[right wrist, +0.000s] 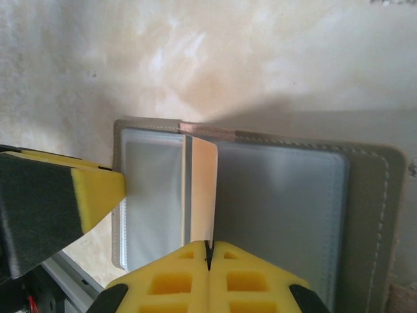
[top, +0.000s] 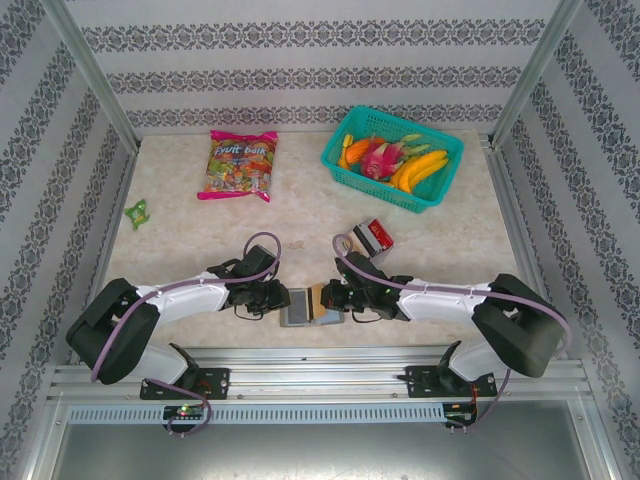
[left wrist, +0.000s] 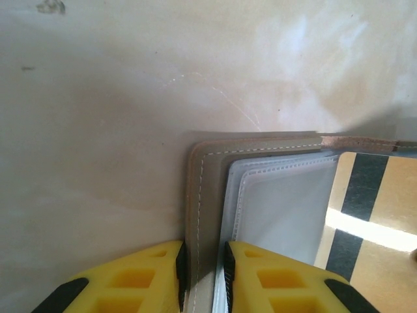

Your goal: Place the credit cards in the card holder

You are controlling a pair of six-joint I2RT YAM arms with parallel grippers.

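The card holder [top: 298, 308] lies open near the table's front edge, between my two grippers. My left gripper [left wrist: 205, 261] is part open around the tan stitched edge of the holder [left wrist: 195, 195], beside its pale clear sleeve [left wrist: 280, 208]. A tan card with a black stripe [right wrist: 203, 182] stands on edge over the holder's inner panels [right wrist: 280, 195], pinched in my shut right gripper [right wrist: 209, 246]. That card [left wrist: 371, 208] also lies at the right of the left wrist view. The remaining credit cards [top: 375, 236], red and black on top, sit in a small stack behind the right arm.
A green basket [top: 338, 135] of fruit stands at the back right. A candy bag [top: 240, 165] lies at the back left, and a small green wrapper [top: 137, 210] near the left wall. One finger of the left gripper [right wrist: 98, 189] sits close beside the held card.
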